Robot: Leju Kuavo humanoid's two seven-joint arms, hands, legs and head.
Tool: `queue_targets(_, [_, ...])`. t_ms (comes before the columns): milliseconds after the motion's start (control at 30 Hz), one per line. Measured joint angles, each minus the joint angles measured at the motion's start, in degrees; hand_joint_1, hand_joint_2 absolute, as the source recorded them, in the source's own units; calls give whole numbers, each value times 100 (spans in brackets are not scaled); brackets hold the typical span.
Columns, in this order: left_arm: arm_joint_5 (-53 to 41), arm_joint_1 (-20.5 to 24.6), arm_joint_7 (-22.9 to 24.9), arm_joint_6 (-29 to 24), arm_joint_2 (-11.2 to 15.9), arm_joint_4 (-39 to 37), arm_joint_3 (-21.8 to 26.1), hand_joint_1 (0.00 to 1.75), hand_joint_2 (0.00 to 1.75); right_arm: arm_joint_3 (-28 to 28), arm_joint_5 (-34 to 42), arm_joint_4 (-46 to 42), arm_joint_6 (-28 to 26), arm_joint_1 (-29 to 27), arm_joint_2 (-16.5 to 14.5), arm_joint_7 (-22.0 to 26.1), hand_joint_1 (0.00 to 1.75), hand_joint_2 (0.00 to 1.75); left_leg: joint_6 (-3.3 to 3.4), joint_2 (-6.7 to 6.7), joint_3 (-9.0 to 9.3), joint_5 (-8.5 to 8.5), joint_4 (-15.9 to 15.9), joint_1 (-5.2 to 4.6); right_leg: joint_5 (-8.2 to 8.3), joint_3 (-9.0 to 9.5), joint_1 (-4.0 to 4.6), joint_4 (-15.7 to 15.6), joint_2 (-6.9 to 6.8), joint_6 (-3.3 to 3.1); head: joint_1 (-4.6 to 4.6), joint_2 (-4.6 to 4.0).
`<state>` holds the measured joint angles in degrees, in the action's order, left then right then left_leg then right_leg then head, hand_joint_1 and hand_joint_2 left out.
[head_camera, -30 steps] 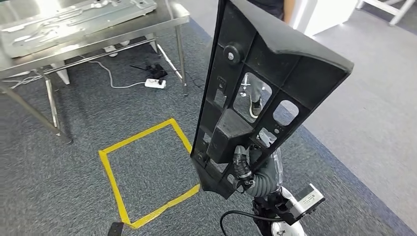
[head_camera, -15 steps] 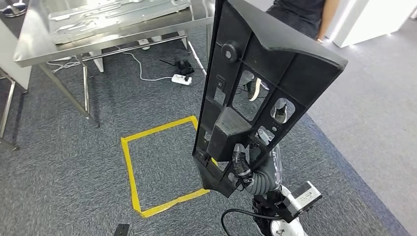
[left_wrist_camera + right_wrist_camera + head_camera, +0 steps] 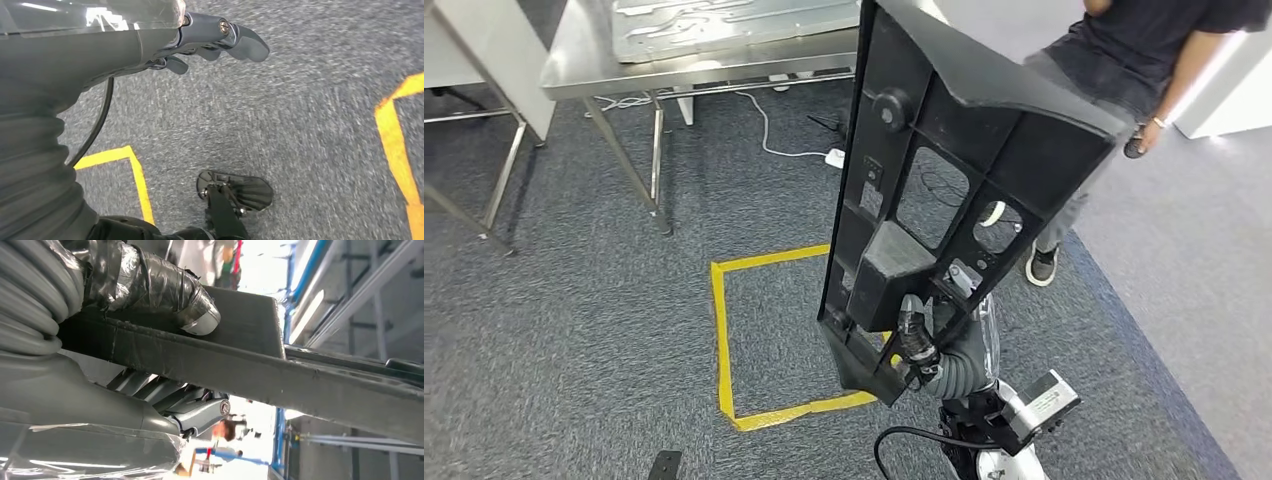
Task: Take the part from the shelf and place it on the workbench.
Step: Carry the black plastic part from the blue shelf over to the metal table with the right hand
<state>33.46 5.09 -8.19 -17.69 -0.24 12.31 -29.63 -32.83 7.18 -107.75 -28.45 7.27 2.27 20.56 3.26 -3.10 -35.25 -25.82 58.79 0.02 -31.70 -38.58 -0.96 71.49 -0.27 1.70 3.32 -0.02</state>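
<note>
The right hand (image 3: 916,345) grips the black part (image 3: 954,170) by its lower end, long axis upright, well short of the steel table (image 3: 584,70) ahead-left; the left hand (image 3: 210,40) hangs empty, fingers loosely curled.

Grey carpet (image 3: 574,330), yellow tape square (image 3: 724,330), steel table (image 3: 584,62), person (image 3: 1124,70) standing.

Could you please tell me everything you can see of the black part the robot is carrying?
The black part is a long, matte, plastic-looking panel with raised ribs, several cut-out windows, a round boss near its top and a boxy block low down. It stands nearly upright, leaning slightly, widest at the top, above the carpet and the yellow taped square. The right hand grips its lower end, a taped thumb pressed on one face. Nothing else touches it.
</note>
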Motion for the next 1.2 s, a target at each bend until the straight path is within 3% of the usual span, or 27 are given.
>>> queue_targets(67, [3,-6,2,2,-1,0,-7,0,175,0,155,1,31,3,-1,94,175,175,-33,-89,21,-34,27,-9,404,274,0,-742,68,-40,-1,1])
queue_targets(133, [13,-6,2,2,-2,0,-13,0,175,0,234,-5,57,4,-2,150,175,175,-94,-142,4,-47,41,-16,513,423,12,-1122,144,-73,5,0])
queue_targets(200, [24,-17,0,2,1,0,-17,0,175,0,261,-10,77,4,-3,166,175,175,-157,-161,-13,-47,32,-10,513,448,12,-1171,153,-116,9,0])
queue_targets(267, [30,-25,-5,5,9,0,-19,0,175,1,272,-11,91,6,-6,171,175,175,-217,-37,-77,-162,187,-5,538,484,-7,-1231,127,-176,25,1])
queue_targets(367, [31,-6,-10,22,5,0,-41,0,175,2,281,-13,97,1,-9,178,175,175,-293,193,-508,-607,1086,26,534,516,-6,-1262,47,-239,65,1])
queue_targets(400, [31,-4,-10,27,2,0,-54,0,175,2,284,-12,97,-3,-9,179,175,175,-316,216,-652,-691,1364,42,527,516,-4,-1258,21,-245,62,0])
queue_targets(433, [31,-8,-10,30,0,0,-65,0,175,2,287,-11,97,-7,-9,178,175,175,-335,231,-711,-670,1467,58,518,518,-4,-1254,2,-246,65,0])
queue_targets(467, [31,-13,-10,33,0,0,-71,0,175,2,289,-11,97,-9,-9,178,175,175,-349,245,-662,-549,1355,73,509,525,-7,-1249,-9,-240,64,0])
queue_targets(567, [31,-10,-10,52,4,0,-77,0,175,2,290,-11,97,-8,-9,180,175,175,-334,321,-152,-100,350,80,461,564,-6,-1231,-28,-173,64,1])
queue_targets(633, [31,3,-11,65,4,0,-86,0,175,2,291,-12,99,-7,-9,181,175,175,-280,339,4,-78,46,51,441,576,10,-1232,-43,-109,58,0])
queue_targets(733, [32,-6,-12,78,3,0,-94,0,175,3,292,-14,102,-6,-8,182,175,175,-169,309,51,-74,-16,53,379,574,4,-1182,-53,-15,50,0])
queue_targets(800, [33,1,-14,90,4,0,-96,0,175,4,292,-14,101,-6,-7,184,175,175,-88,302,95,-67,-60,68,139,375,-5,-748,-35,20,33,0])
queue_targets(867, [33,9,-15,98,7,0,-98,0,175,4,291,-13,97,-17,-5,185,175,175,-40,290,104,-84,-59,54,-155,-9,-5,-24,-16,32,19,1])
queue_targets(900, [33,6,-15,101,6,0,-99,0,175,4,291,-12,95,-26,-4,185,175,175,-32,279,107,-95,-53,47,-200,-167,-7,228,-11,34,16,1])
queue_targets(933, [33,2,-15,104,5,0,-101,0,175,4,292,-11,93,-33,-2,185,175,175,-30,265,113,-107,-44,43,-132,-232,-7,283,-9,30,16,1])
queue_targets(967, [33,-1,-15,105,4,0,-102,0,175,4,292,-11,93,-37,-1,185,175,175,-36,248,125,-123,-31,42,40,-184,-7,112,-6,20,15,0])
queue_targets(1033, [33,-2,-16,112,2,1,-103,0,175,5,292,-12,93,-37,-1,185,175,175,-68,212,154,-168,0,31,440,121,3,-603,13,-21,14,0])
queue_targets(1067, [33,1,-17,116,2,1,-104,0,175,6,292,-13,93,-35,-1,185,175,175,-93,196,161,-188,13,23,548,264,12,-909,25,-43,15,0])
queue_targets(1100, [33,2,-18,119,2,1,-104,0,175,7,292,-14,93,-35,-1,185,175,175,-122,187,160,-199,19,15,582,348,24,-1091,37,-61,18,0])
queue_targets(1200, [33,-2,-24,121,2,0,-105,0,175,7,293,-15,93,-36,-2,185,175,175,-211,186,161,-217,14,17,570,404,21,-1205,46,-124,21,0])
